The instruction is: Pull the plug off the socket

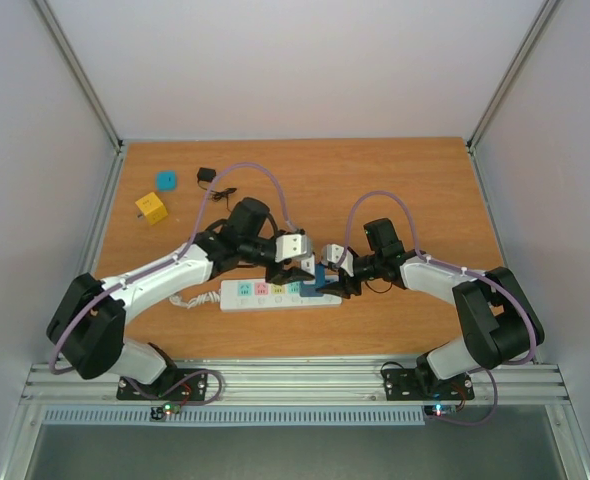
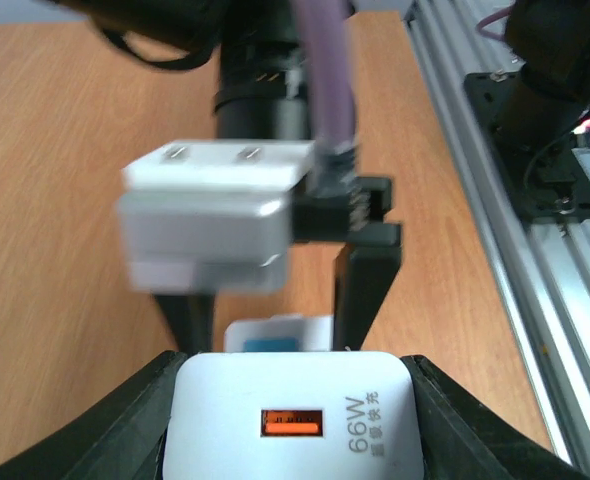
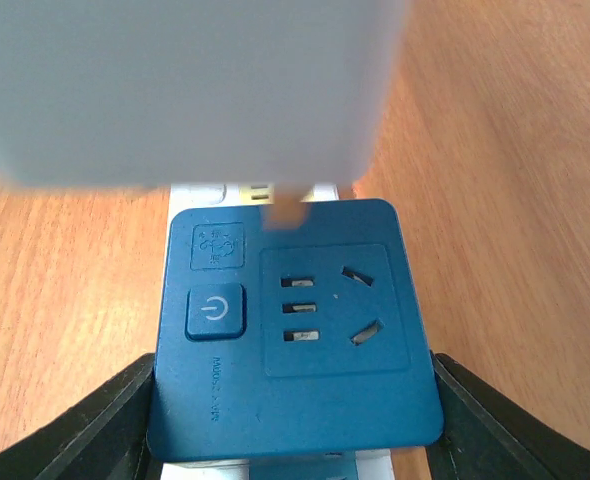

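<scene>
The socket, a white power strip (image 1: 265, 293) with pastel outlet faces, lies on the wooden table in front of both arms. My left gripper (image 1: 295, 268) hovers over its right part, shut on the plug, a white 66W charger (image 2: 295, 420) with an orange USB port. Its pins are not in the strip. My right gripper (image 1: 328, 283) is at the strip's right end, shut on a blue adapter block (image 3: 293, 340) with a power button and an outlet face. White strip shows beneath it (image 3: 225, 190). A blurred white block fills the top of the right wrist view.
A yellow cube (image 1: 151, 208), a teal block (image 1: 165, 180) and a small black item with a thin cord (image 1: 206, 176) lie at the far left. The strip's coiled white cord (image 1: 190, 297) trails left. An aluminium rail (image 1: 295, 375) runs along the near edge, and walls enclose the table.
</scene>
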Action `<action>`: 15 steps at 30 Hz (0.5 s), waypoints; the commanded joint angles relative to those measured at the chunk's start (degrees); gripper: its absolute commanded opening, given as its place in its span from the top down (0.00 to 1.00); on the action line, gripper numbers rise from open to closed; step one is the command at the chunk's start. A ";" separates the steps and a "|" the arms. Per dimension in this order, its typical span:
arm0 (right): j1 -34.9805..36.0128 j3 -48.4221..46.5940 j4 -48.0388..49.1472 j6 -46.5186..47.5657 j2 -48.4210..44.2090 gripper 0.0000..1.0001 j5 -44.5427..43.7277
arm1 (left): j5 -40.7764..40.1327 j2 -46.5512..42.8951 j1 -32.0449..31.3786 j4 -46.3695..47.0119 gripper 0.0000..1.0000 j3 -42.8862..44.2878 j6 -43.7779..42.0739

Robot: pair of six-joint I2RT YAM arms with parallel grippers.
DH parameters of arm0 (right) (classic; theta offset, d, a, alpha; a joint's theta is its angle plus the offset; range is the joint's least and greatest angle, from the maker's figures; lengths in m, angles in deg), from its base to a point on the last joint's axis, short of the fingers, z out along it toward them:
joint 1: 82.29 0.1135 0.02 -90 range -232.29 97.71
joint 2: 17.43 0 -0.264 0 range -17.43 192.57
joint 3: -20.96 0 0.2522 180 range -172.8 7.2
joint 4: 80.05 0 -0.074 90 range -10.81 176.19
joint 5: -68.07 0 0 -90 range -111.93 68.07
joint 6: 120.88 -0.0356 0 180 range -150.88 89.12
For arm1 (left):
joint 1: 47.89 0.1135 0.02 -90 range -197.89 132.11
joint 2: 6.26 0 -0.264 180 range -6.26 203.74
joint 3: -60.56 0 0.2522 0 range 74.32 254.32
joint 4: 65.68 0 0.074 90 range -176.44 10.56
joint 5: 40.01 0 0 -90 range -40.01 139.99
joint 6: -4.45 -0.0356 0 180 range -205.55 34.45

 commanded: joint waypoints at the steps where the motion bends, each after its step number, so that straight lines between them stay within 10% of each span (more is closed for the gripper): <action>1: -0.60 0.89 -0.93 1.23 0.09 0.71 -3.89 | 1.51 -3.01 5.81 -2.99 0.77 0.58 0.78; 15: -0.62 0.41 -2.14 0.93 0.12 0.69 -4.03 | -16.18 2.99 29.00 -36.10 0.73 20.81 -29.81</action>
